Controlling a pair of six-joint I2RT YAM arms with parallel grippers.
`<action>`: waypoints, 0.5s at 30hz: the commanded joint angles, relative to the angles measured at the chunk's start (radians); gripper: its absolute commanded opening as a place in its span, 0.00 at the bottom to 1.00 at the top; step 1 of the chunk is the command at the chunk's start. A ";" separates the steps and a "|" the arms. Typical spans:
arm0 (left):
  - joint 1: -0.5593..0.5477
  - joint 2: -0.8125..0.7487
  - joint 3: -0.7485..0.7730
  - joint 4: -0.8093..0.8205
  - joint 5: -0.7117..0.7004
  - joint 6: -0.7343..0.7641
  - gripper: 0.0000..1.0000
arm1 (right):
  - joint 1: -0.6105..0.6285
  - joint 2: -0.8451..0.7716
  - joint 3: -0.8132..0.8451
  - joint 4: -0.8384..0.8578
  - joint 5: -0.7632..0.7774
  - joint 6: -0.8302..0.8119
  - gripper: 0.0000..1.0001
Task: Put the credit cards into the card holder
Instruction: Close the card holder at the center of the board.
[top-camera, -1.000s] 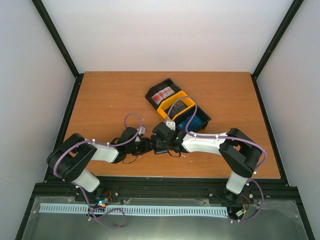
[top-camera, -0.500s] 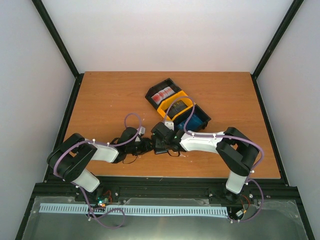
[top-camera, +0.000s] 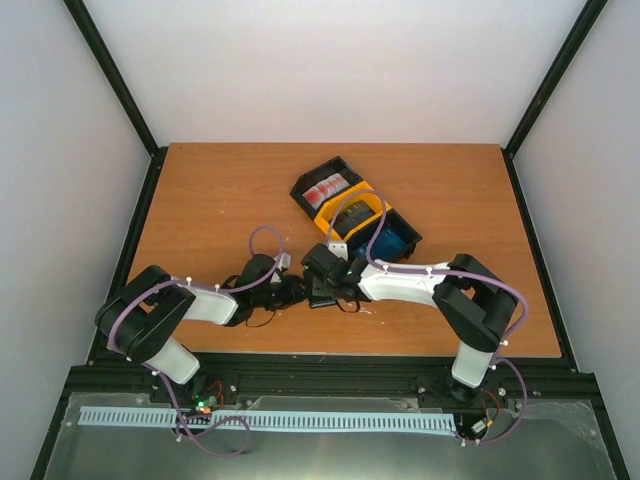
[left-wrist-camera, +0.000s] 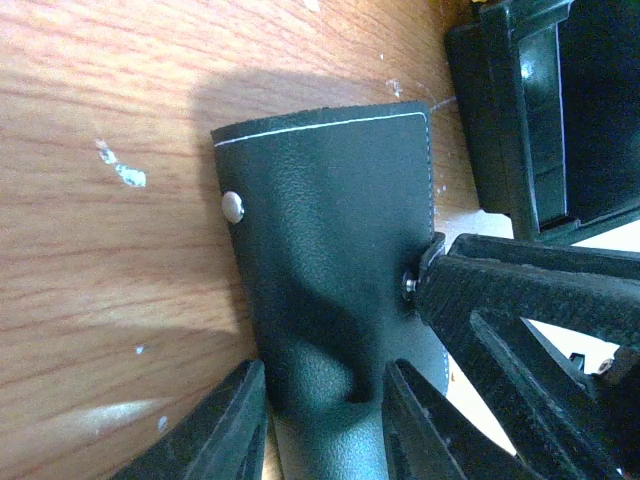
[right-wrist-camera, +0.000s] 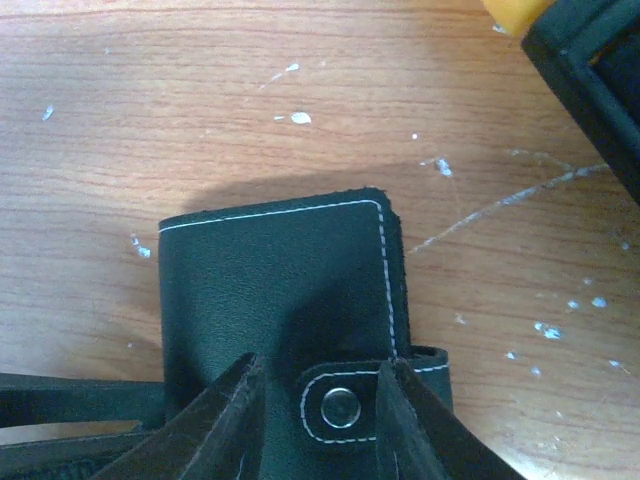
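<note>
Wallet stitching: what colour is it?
White stitching on the black wallet; right wrist view shows it best.

Left arm (top-camera: 205, 303) and right arm (top-camera: 405, 285): white shells, black joints, lilac cable loops (top-camera: 262, 236), black ribbed fingers (left-wrist-camera: 225, 430).

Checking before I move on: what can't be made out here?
Left wrist view: wallet folded shut, contents hidden.
Right wrist view: bottom edge cuts off wallet's near end; unclear whether right gripper holds clasp.
Top view: that gripper covers wallet; cards in bins too small to count.
</note>
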 joint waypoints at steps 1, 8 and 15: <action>0.000 0.060 -0.037 -0.183 -0.060 0.005 0.35 | 0.015 0.038 0.051 -0.029 0.019 -0.058 0.32; 0.000 0.053 -0.038 -0.186 -0.063 -0.004 0.35 | 0.035 0.100 0.110 -0.115 0.042 -0.063 0.32; 0.000 0.045 -0.043 -0.190 -0.066 -0.010 0.35 | 0.052 0.077 0.117 -0.143 0.091 -0.083 0.32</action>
